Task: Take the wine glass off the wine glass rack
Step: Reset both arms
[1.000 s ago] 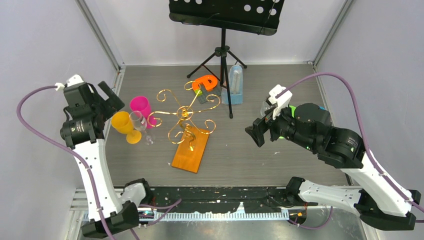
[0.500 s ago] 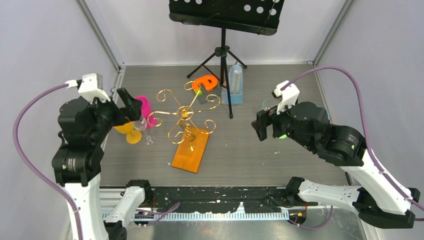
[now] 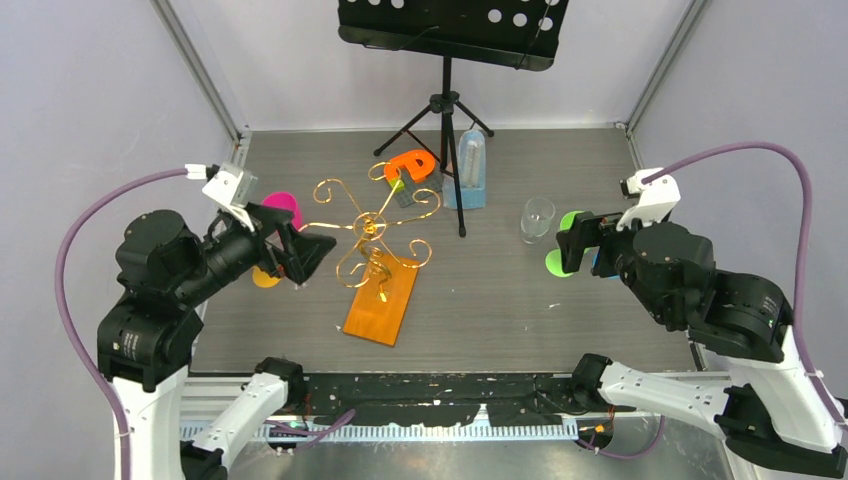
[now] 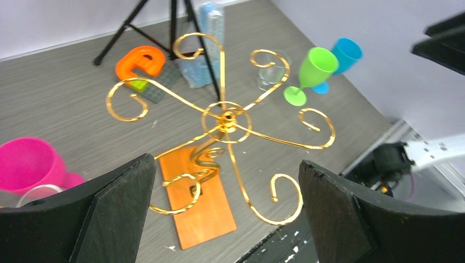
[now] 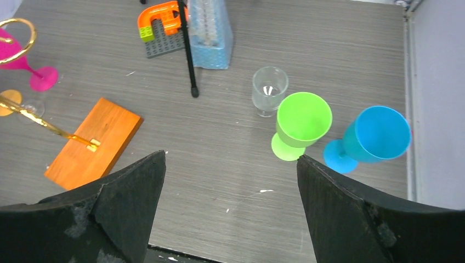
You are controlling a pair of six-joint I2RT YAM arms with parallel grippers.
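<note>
While left claw (image 4: pixel 225 213), right claw (image 5: pixel 230 213) gape empty, music stand leg (image 3: pixel 452 150), pink goblet (image 3: pixel 283 208) flank rack (image 3: pixel 370 230).

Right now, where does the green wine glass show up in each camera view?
Top external: the green wine glass stands right of centre, partly covered, just below the clear glass.
Left wrist: upper right, between the clear glass and the blue wine glass.
Right wrist: right of centre, again between the clear glass and the blue one.
Shared landmark: the clear glass beside it.
</note>
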